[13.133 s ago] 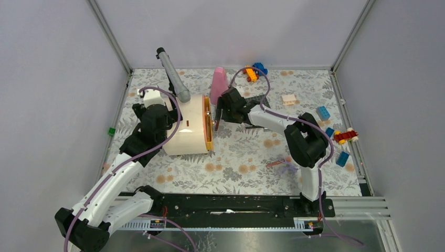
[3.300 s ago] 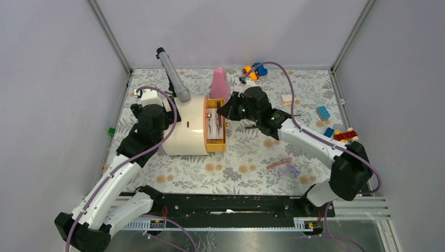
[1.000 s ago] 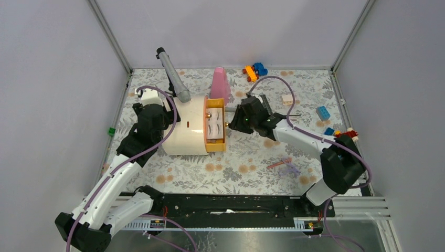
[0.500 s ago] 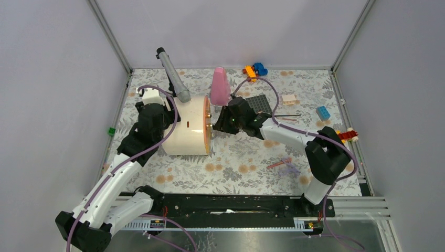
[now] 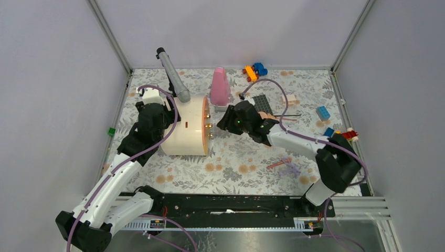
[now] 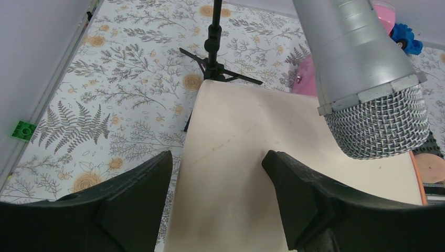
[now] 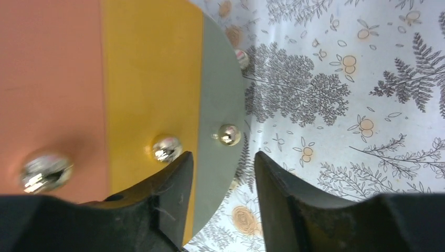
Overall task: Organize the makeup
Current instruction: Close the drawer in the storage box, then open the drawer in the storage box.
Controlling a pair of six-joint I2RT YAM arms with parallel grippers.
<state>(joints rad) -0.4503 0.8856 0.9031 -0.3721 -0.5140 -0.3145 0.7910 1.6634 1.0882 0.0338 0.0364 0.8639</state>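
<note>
1. The yellow drawer (image 7: 152,79), which was standing pulled out a second ago, is now sitting flush in the cream drawer box (image 5: 188,131).
2. The right gripper (image 7: 223,157) is hovering at the box's face, its fingers apart and gripping nothing. A gold knob (image 7: 229,134) is showing just beyond the gap.
3. The left gripper (image 6: 216,157) is straddling the box's top edge with its fingers apart; whether it is clamping cannot be told.
4. A thin dark brush (image 5: 291,115) is lying flat on the floral mat (image 5: 236,157), just right of the grey studded plate (image 5: 261,103). Its long axis is running left to right, and its bristle end is too small to make out.

No readable text, label, brand or number shows on anything.
</note>
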